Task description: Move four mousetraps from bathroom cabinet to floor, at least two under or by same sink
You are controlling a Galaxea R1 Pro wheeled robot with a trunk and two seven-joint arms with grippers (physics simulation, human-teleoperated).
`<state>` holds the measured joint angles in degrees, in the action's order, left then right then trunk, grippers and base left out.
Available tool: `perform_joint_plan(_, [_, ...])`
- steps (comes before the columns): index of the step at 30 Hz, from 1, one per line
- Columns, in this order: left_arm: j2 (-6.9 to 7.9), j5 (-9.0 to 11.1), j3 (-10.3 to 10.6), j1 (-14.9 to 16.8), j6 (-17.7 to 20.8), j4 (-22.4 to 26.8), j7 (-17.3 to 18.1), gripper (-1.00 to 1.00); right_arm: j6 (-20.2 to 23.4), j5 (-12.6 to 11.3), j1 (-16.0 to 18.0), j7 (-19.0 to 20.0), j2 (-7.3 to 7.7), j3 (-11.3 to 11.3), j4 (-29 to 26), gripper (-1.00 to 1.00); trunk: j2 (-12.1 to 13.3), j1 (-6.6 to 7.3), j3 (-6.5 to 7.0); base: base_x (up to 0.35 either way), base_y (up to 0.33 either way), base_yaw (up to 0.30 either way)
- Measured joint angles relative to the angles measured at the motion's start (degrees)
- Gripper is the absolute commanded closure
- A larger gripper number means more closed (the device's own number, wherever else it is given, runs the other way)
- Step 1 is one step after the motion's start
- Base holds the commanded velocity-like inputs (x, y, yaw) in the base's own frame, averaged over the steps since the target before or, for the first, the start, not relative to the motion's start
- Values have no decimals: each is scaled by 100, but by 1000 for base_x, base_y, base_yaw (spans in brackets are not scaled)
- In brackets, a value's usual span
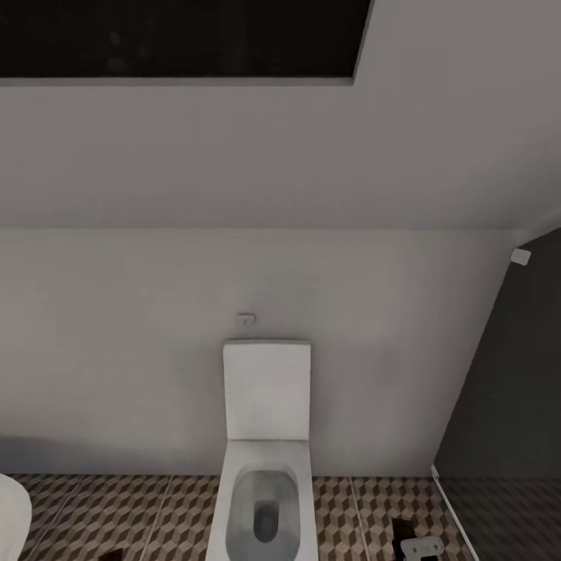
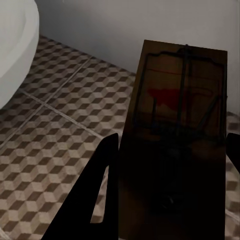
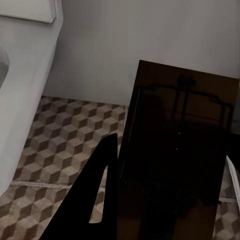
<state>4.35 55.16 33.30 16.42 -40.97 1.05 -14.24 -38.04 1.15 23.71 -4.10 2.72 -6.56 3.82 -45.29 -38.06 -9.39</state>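
Room: bathroom, pale grey wall [image 1: 234,273] above the bathroom floor [image 1: 117,514] of brown-and-beige cube tiles; dark glazed opening [image 1: 179,35] high up.
Head view, centre: white toilet [image 1: 265,452] against the wall, cistern upright, bowl open toward the camera; small flush plate [image 1: 246,319] just above.
Head view, right: dark partition [image 1: 506,405] meeting the floor along a pale strip; small white fitting [image 1: 520,255] at its upper edge.
Head view, lower left corner: curved white rim of a fixture [image 1: 12,514], identity not clear.
Head view, lower right corner: part of the right gripper [image 1: 417,545] low over the tiles.
Left wrist view: left gripper [image 2: 170,175] clamped on a mousetrap [image 2: 175,125], dark fingers [image 2: 97,185] at both long edges, slab held flat, wire bar and red patch facing the camera; tiled floor well below, white curved fixture [image 2: 15,45] at the floor's far side.
Right wrist view: right gripper [image 3: 170,190] likewise closed on a second mousetrap [image 3: 175,150], slab flat between the fingers; toilet base [image 3: 25,90] beside it, wall behind.
Why held so: edge grip likely keeps the fingers off the spring bar and the slab level for laying down.
Stage, as a judgement: two traps in transit, neither on the floor yet; sink to be found next.
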Motion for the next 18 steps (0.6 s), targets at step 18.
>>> perform_joint_plan(18, [47,-1,5,0,0,0,0,100,0,-1,0,-1,2,0,1,100,-723,-396,-324,0,0,0])
